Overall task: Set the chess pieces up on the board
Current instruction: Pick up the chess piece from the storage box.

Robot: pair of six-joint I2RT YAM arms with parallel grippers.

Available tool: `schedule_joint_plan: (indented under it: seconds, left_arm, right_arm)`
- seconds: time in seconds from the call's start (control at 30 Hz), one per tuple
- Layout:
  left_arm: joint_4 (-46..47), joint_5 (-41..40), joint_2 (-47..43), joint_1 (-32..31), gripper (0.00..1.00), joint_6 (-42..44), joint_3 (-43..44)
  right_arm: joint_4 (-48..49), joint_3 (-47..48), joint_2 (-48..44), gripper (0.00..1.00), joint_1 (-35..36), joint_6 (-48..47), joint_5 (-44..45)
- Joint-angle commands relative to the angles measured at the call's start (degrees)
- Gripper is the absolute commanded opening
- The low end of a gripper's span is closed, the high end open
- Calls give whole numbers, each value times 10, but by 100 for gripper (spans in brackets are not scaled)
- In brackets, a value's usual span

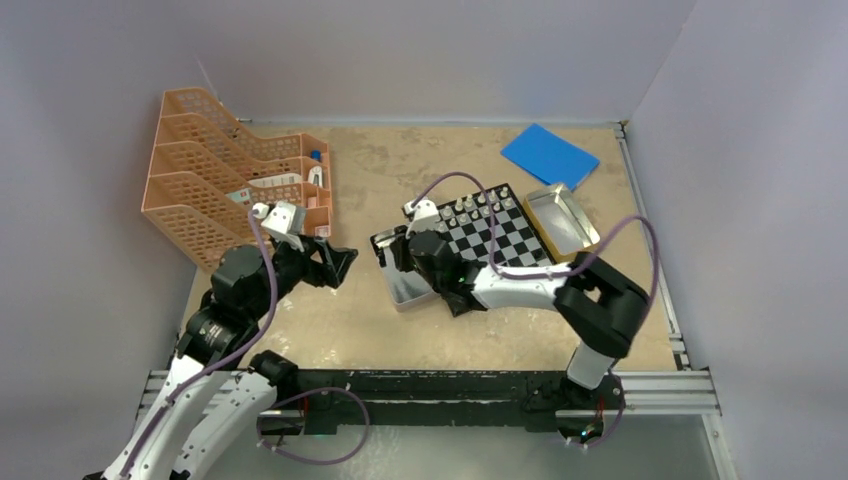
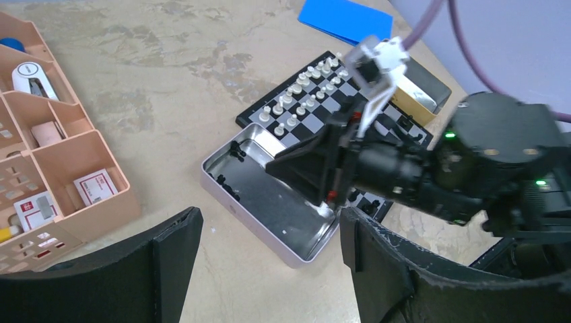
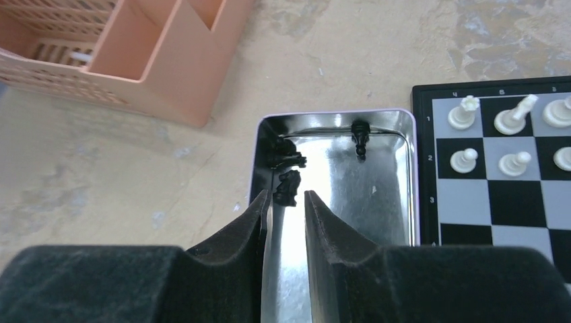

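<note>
The board (image 1: pixel 505 240) lies at the table's middle, with white chess pieces (image 1: pixel 470 207) in two rows at its far side; they also show in the right wrist view (image 3: pixel 515 114) and the left wrist view (image 2: pixel 296 94). A silver tin (image 3: pixel 330 113) beside the board holds a few black pieces (image 3: pixel 286 187). My right gripper (image 3: pixel 287 196) is above the tin, its jaws narrowly open, one black piece just beyond the fingertips and not held. My left gripper (image 2: pixel 269 229) is wide open and empty, above bare table left of the tin (image 2: pixel 249 222).
An orange desk organiser (image 1: pixel 230 180) stands at the back left. A blue flat pad (image 1: pixel 550 155) lies at the back right. A second, golden-lined tin (image 1: pixel 562 222) sits against the board's right side. A few black pieces (image 2: pixel 411 124) stand on the board's near side.
</note>
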Motion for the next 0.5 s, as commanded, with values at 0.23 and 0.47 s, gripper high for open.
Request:
schedule_joint_plan:
  seconds: [0.23, 0.47]
  left_arm:
    - [1, -6, -30, 1, 72, 17, -2]
    - [8, -7, -49, 1, 70, 16, -7]
  right_arm:
    - [31, 118, 144, 28, -3, -65, 115]
    - [22, 134, 182, 29, -14, -68, 118]
